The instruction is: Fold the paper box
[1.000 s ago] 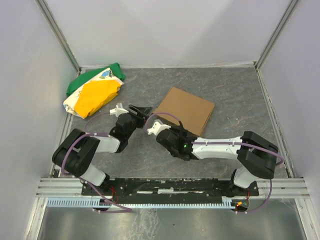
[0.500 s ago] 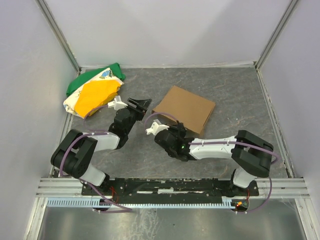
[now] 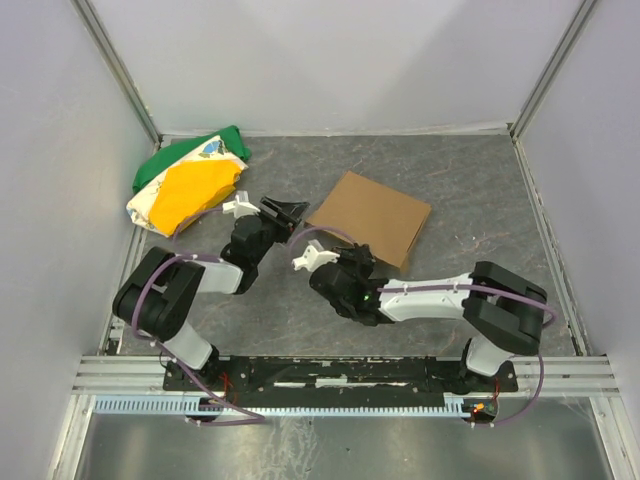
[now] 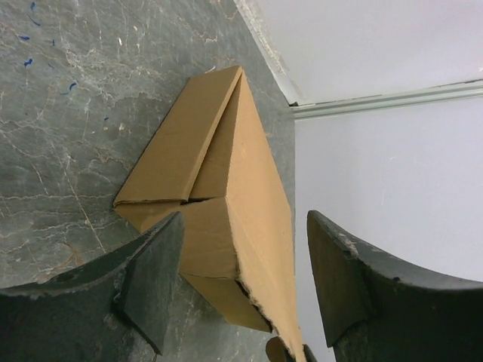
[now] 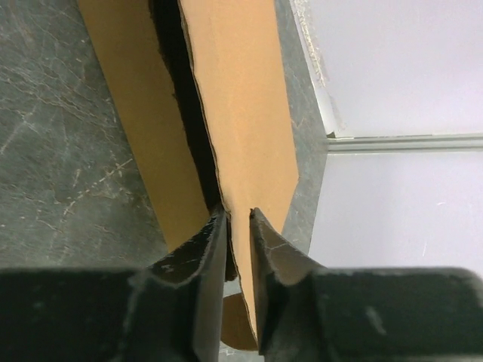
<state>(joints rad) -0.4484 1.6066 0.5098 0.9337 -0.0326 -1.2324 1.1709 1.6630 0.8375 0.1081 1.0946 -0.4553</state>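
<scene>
**Nearly flat, the paper box sits mid-table with both grippers at its near-left side**

Centrally on the grey table (image 3: 480, 180), the paper box (image 3: 368, 220) lies turned at an angle, one corner pointing left. The left gripper (image 3: 283, 212) hovers just beside that left corner, with its jaws spread wide and nothing between them. In its wrist view the box (image 4: 226, 188) fills the space beyond the two dark fingers (image 4: 151, 279). The right gripper (image 3: 352, 260) is at the box's near edge, and its jaws are parted by only a narrow slit. The edge of the top panel (image 5: 241, 113) runs straight into that slit (whether the pads (image 5: 215, 241) press the card cannot be told).

The box is plain brown cardboard, shallow and wide. Its top panel has a rough, fibrous edge, a side flap slopes down to the table, and a dark gap shows between the top and the wall below. A green, yellow and white cloth bundle (image 3: 190, 180) lies well apart at the far left.
</scene>
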